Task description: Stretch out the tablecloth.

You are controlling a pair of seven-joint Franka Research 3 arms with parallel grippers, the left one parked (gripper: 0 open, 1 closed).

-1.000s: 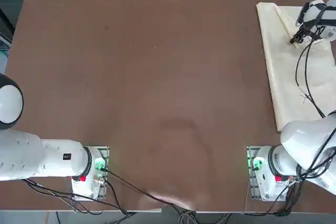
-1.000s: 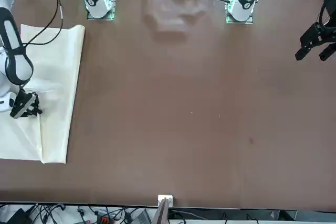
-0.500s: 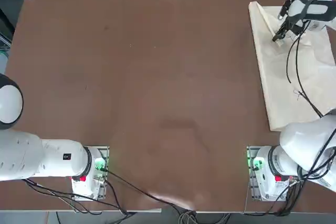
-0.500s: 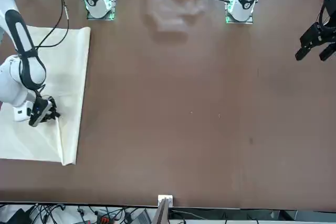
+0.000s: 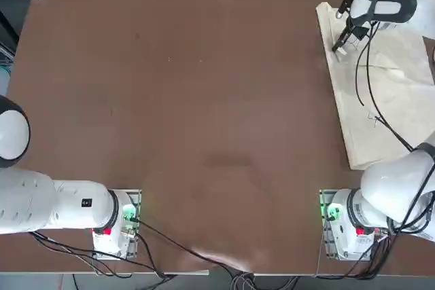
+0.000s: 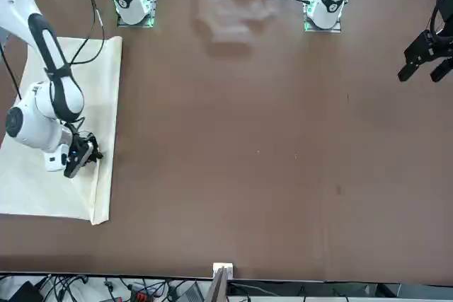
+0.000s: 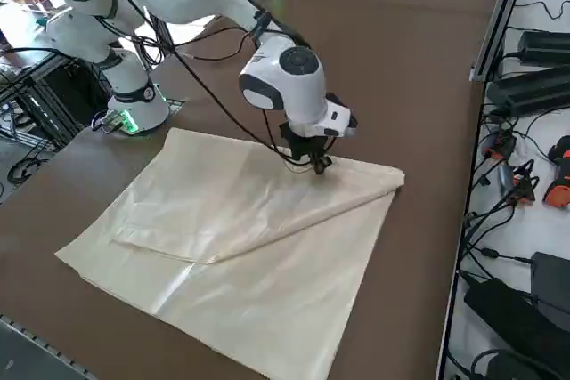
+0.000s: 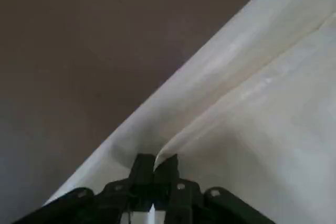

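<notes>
Your right black two-finger gripper (image 8: pixel 154 162) has its fingers clenched on a pinch of the cream, thin-cloth tablecloth (image 7: pixel 258 309), near its far left edge. The cloth lies folded over itself at the right side of the brown table (image 5: pixel 204 100). Expect it light and limp, a little slippery, likely to crease or drag its lower layer. You'd best keep hold of the top layer alone, close to its edge, and draw it leftward low and slowly.
</notes>
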